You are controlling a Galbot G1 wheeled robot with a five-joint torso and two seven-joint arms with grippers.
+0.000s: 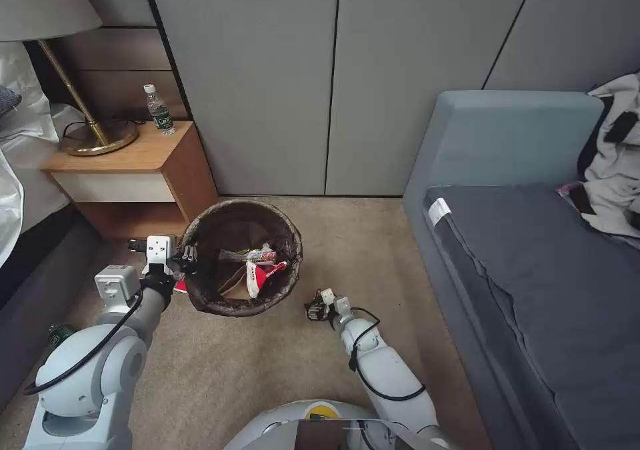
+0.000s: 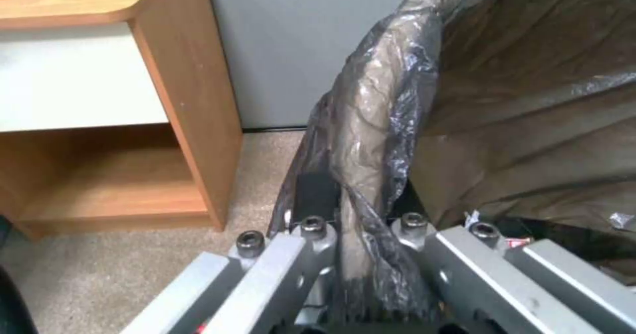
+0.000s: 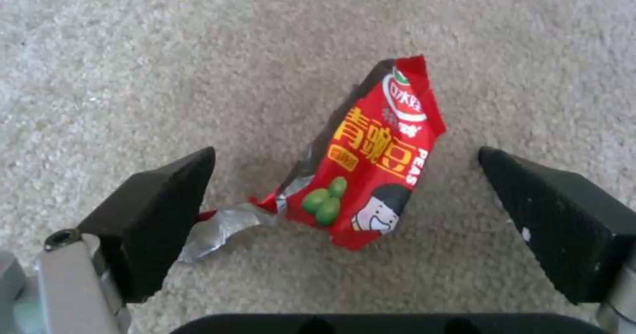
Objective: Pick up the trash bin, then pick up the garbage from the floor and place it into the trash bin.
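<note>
The trash bin [image 1: 233, 303], lined with a crinkled dark bag, hangs tilted above the carpet. My left gripper [image 1: 188, 258] is shut on its near-left rim; in the left wrist view the left gripper [image 2: 357, 202] pinches the bag-covered rim [image 2: 377, 125]. Red-and-white snack packets [image 1: 259, 267] lie inside the bin. My right gripper [image 1: 319, 307] is low over the carpet to the right of the bin. In the right wrist view it [image 3: 346, 157] stands open, its fingers on either side of a torn red pea-snack packet [image 3: 371, 170], a piece of the garbage lying on the floor and untouched.
A wooden nightstand [image 1: 133, 170] with a lamp [image 1: 93, 137] and a water bottle [image 1: 160, 110] stands behind the bin on the left. The bed [image 1: 27, 257] runs along the left, a grey sofa [image 1: 533, 237] along the right. A small green bottle [image 1: 60, 333] lies by my left shoulder.
</note>
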